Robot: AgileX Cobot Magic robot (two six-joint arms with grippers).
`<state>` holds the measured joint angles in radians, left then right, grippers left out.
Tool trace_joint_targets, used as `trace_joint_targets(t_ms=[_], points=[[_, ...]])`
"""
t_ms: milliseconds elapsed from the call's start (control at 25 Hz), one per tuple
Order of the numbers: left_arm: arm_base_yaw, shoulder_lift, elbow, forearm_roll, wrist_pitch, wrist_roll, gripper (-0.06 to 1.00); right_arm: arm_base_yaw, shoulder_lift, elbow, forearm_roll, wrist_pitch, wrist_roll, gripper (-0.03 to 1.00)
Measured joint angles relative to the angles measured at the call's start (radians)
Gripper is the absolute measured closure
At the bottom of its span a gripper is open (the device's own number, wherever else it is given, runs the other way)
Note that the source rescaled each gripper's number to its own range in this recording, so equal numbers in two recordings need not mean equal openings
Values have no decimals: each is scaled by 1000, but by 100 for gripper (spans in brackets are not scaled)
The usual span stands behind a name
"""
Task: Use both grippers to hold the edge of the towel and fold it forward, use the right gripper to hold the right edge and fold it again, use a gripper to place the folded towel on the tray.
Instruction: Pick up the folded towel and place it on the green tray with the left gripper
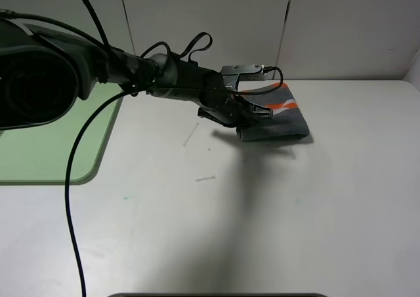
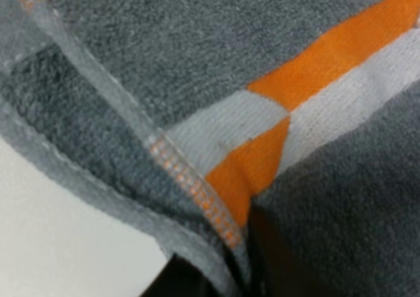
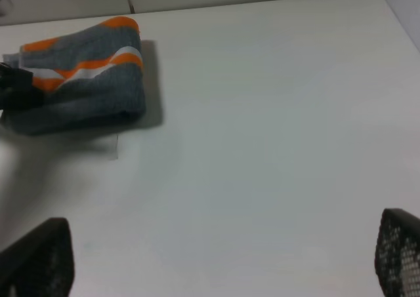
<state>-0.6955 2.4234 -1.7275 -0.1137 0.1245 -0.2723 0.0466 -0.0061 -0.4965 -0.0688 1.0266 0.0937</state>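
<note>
The towel (image 1: 279, 117) lies folded into a small dark grey bundle on the white table, orange and white stripes on top. My left gripper (image 1: 252, 113) reaches across from the left and is shut on the towel's left side. In the left wrist view the towel (image 2: 216, 67) fills the picture; its hemmed edge (image 2: 190, 185) runs down into the left gripper (image 2: 230, 274), whose dark fingers (image 2: 275, 264) pinch the cloth. My right gripper (image 3: 216, 264) hangs open over bare table, well away from the towel (image 3: 85, 80). The light green tray (image 1: 59, 153) lies at the far left.
A white back wall stands just behind the towel. Small pale marks (image 1: 205, 178) dot the table between tray and towel. The left arm's black cable (image 1: 69, 198) hangs down over the table's left half.
</note>
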Motion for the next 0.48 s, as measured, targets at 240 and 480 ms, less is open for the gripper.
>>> trace_joint_targets(t_ms=[240, 480], points=[[1, -48, 0, 61, 106, 4, 91, 0, 0, 0, 0, 0, 0, -3], [1, -93, 0, 137, 291, 6, 91, 0, 0, 0, 0, 0, 0, -3]])
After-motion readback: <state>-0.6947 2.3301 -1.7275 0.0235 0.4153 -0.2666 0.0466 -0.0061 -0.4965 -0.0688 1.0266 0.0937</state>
